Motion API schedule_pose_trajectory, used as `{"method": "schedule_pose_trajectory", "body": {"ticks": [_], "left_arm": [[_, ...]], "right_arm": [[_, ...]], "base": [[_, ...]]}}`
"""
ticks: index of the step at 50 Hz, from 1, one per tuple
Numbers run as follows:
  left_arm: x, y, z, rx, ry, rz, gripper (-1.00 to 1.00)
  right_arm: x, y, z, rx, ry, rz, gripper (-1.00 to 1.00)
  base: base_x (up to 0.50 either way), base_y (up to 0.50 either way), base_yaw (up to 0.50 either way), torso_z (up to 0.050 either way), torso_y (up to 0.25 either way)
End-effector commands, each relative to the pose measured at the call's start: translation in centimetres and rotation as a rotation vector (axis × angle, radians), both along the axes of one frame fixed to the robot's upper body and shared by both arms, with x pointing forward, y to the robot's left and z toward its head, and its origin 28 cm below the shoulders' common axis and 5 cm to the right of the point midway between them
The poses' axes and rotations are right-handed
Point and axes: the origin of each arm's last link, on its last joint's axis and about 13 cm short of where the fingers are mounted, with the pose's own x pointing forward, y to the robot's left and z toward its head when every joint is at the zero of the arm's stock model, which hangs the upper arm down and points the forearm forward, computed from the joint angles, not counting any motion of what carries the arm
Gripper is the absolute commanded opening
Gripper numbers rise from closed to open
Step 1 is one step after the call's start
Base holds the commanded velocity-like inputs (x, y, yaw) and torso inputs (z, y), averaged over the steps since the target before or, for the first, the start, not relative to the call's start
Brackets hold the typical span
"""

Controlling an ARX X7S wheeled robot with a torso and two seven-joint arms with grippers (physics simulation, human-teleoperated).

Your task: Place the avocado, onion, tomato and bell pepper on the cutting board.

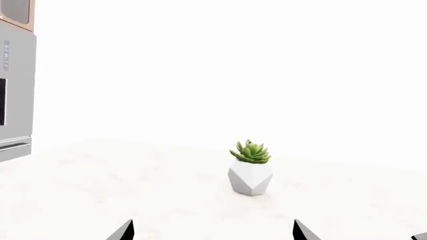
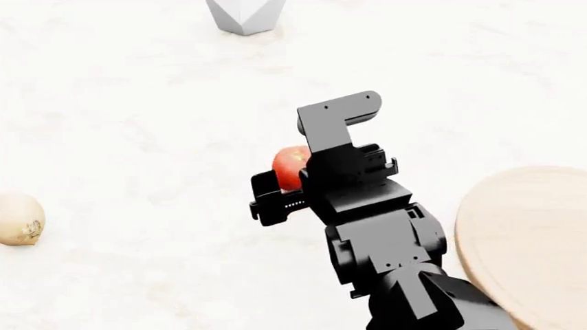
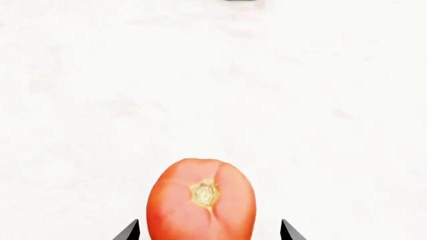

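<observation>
STEP: grasp tomato (image 3: 201, 200) | RIGHT GRIPPER (image 3: 208, 231): jaws spread, tomato between tips, contact not confirmed | LEFT GRIPPER (image 1: 213, 232): spread, empty, facing potted succulent (image 1: 251, 168) | LOCATIONS: onion (image 2: 18, 218) well apart from tomato; cutting board (image 2: 527, 240) near tomato, opposite side | METHOD: centre tips on widest girth, close gently, lift vertically.

My right gripper (image 2: 295, 180): matt black, plastic-looking, hard-edged. Tomato (image 3: 201, 200): smooth red-orange skin, slight gloss, pale dry stem scar. Onion (image 2: 18, 218): pale tan, papery-looking skin. Cutting board (image 2: 527, 240): light wood, smooth, matt. Countertop (image 2: 137, 124): white, faintly mottled, stone-like. Planter (image 1: 250, 180): white, faceted, matt, ceramic-looking; succulent (image 1: 251, 152) leaves waxy green.
</observation>
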Motion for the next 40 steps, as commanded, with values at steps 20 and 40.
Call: {"method": "schedule_pose_trajectory", "body": {"ticks": [20,40], "left_arm": [[-0.36,-0.02,-0.05,-0.001,-0.005,0.001,1.0],[-0.95,0.02,0.09,-0.003,-0.004,-0.002,1.0]], "right_arm": [[-0.12,0.27,-0.21,-0.005,0.011,0.02,1.0],[-0.66,0.99,-0.69,0.086,0.109,0.068,1.0]], "base": [[0.12,0.0,0.0,0.0,0.0],[0.0,0.0,0.0,0.0,0.0]]}}
